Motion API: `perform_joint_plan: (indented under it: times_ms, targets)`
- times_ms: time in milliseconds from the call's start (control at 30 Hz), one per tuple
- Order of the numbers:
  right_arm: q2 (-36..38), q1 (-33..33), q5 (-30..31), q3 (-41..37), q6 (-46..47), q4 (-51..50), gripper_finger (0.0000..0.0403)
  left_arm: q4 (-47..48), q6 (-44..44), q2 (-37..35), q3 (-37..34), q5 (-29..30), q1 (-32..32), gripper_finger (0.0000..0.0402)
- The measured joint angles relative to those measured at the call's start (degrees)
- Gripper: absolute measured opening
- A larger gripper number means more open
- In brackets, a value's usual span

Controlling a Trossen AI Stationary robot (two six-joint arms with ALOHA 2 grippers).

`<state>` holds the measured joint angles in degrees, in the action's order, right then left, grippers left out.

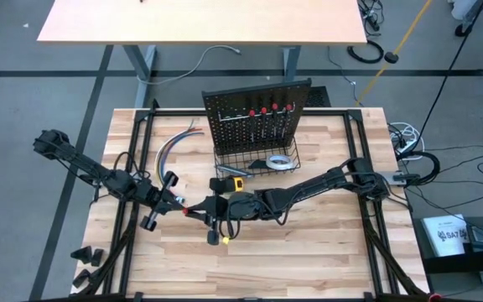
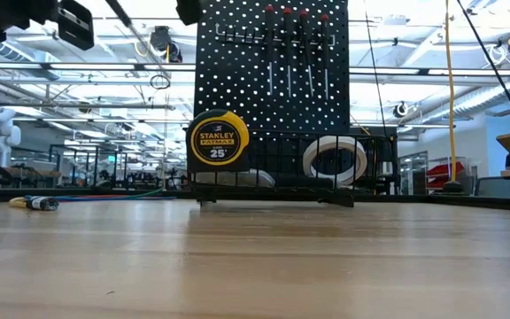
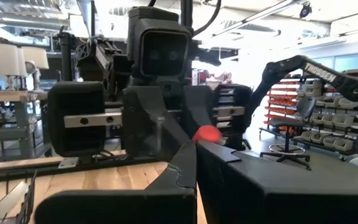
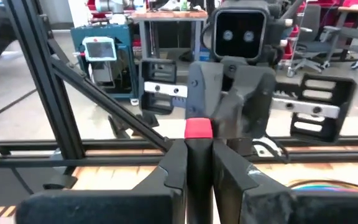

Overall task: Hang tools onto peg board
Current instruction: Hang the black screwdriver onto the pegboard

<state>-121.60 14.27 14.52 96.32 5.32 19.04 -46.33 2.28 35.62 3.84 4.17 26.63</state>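
The left arm is stretched in from the left edge of the worktop (image 1: 309, 260). The left claw (image 1: 177, 202) is held high over the front middle, fingers pressed together, nothing seen between them. Its tips are pointed at the red end of one screwdriver (image 4: 197, 129). It can't be told if they touch it.

Further back, a bundle of coloured cables (image 1: 177, 144) is laid on the wood, just left of the peg board (image 1: 233, 109).

Next, the right claw (image 1: 201, 207) is met nose to nose with the left one. Its fingers are clamped on the dark handle of that screwdriver, and the red end is poked out past the tips toward the left claw. The right arm is run back to the right side of the worktop.

Behind the claws, the yellow-black tape measure (image 2: 220, 139) is stood at the front left corner of the wire basket (image 1: 225, 158). It can't be told if it is in or out.

The peg board is stood upright at the back middle. Four more screwdrivers (image 1: 271, 111) are hung on it in a row, red ends up, approx. side by side.

In the basket at its foot, a grey knife (image 1: 259, 165) is laid, and the white tape roll (image 2: 335, 159) is leaned at the right end.
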Motion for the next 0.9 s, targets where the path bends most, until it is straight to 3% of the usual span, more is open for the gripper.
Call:
perform_joint_plan:
  times_ms: [467, 900]
  targets:
    - [-1.1, -0.3, 0.7, 0.0, -3.0, 2.6, 0.0035, -0.2, 0.0, 2.2, 0.9, 3.6, 0.0, 0.0]
    - [0.5, 1.4, 6.5, 0.1, -9.0, 3.0, 0.0035, 5.6, 1.1, -1.0, 0.8, 3.3, 0.0, 0.0]
